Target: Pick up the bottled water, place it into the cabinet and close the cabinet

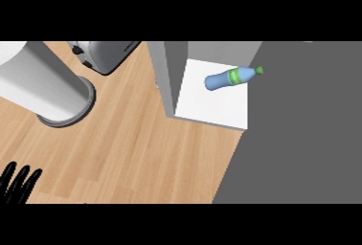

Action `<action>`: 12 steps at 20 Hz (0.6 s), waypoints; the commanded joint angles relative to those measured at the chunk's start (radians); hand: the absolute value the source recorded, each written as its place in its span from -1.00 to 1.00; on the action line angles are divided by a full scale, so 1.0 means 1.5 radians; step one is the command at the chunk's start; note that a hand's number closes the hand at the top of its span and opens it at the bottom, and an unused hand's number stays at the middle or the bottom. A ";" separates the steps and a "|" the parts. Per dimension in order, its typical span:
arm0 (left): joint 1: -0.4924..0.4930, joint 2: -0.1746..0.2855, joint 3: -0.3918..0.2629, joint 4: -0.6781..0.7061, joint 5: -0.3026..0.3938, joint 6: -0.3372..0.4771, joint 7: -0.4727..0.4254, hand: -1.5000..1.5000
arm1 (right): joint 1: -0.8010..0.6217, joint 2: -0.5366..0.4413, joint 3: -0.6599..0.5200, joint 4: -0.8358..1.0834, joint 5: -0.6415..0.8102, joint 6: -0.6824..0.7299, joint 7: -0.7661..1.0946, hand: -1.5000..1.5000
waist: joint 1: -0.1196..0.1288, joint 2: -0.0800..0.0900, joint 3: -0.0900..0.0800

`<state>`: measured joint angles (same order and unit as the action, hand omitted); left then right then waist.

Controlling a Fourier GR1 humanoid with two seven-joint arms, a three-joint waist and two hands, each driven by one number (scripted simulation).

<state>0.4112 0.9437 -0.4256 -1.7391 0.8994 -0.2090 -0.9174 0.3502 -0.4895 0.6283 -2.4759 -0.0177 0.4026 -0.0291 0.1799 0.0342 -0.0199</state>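
The bottled water (232, 77), blue with a green label and green cap, lies on its side on the white shelf (212, 107) inside the cabinet, cap pointing right. The cabinet's grey side wall (170, 76) stands left of the shelf. No hand touches the bottle. My left hand (17, 184) shows at the lower left edge, open with straight fingers pointing up, far from the cabinet. My right hand does not appear in the head view.
A tall white cylinder (42, 79) on a round grey base stands at the left on the wooden counter (141, 153). A silver toaster (106, 55) sits at the back. A broad dark grey panel (304, 124) fills the right side.
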 commanded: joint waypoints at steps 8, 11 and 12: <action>-0.007 0.024 0.034 0.002 0.018 -0.031 -0.005 -1.00 | -0.037 0.109 0.019 0.095 -0.089 -0.055 0.104 1.00 | 0.016 0.018 0.003; -0.001 0.033 0.038 -0.006 0.020 -0.037 -0.001 -1.00 | -0.067 0.143 0.010 0.135 -0.143 -0.062 0.123 1.00 | 0.024 0.018 0.005; -0.004 0.029 0.034 -0.003 0.025 -0.042 0.005 -1.00 | -0.083 0.149 0.025 0.143 -0.159 -0.055 0.141 1.00 | 0.019 0.017 0.004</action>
<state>0.4062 0.9810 -0.3812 -1.7467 0.9276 -0.2380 -0.9030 0.2780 -0.3643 0.6289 -2.3677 -0.2007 0.4014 0.0851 0.2027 0.0500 -0.0191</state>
